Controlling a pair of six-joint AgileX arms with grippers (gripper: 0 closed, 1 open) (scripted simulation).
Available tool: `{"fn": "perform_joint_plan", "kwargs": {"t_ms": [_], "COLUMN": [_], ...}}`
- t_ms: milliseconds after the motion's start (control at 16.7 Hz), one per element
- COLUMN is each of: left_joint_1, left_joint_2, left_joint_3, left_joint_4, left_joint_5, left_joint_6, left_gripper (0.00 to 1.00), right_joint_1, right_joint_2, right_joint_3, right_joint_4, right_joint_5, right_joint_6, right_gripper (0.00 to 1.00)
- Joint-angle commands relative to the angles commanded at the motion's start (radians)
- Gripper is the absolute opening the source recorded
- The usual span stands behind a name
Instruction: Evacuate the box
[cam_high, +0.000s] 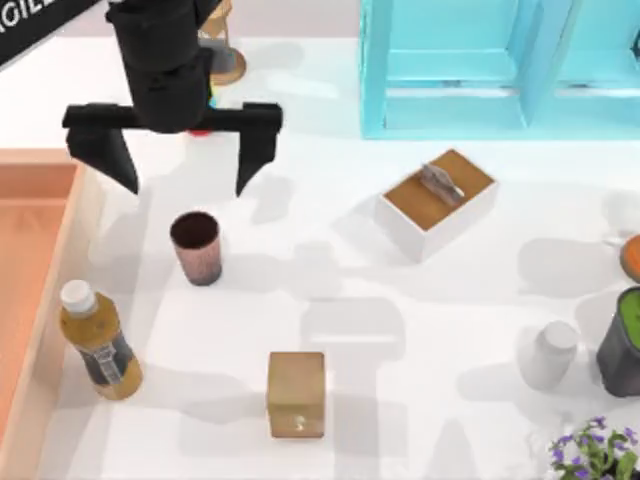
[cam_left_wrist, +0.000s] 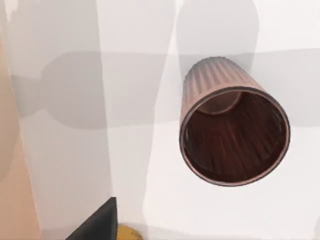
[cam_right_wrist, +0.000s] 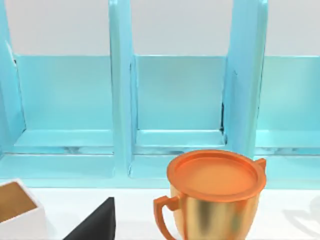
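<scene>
Currently left gripper is hovering, fingers wide apart, above the ribbed brown cup (upright on white counter), beside the large orange-brown wooden box.

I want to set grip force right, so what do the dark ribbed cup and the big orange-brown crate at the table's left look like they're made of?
The dark brown ribbed cup looks like thin wood or wood-look plastic, matte: fine vertical streaks run down its wall and its inside. The large orange-brown crate looks like wood, with thick pale, unvarnished-looking walls around a flat orange floor. The open left gripper hangs above the cup.
</scene>
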Motion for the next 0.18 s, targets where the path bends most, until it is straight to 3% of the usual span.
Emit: {"fn": "perform_joint_plan", "kwargs": {"t_ms": [180], "left_joint_1": [0.0], "left_joint_2": [-0.018], "left_joint_3": [0.043], "left_joint_4": [-0.042], "left_joint_5": [0.002], "left_joint_6": [0.003], "left_gripper": [1.0], "right_joint_1": [0.0], "right_joint_2": [0.0], "right_joint_3": [0.0], "right_joint_4": [0.0], "right_joint_5": [0.0], "right_joint_6": [0.0], "right_gripper": [1.0]}}
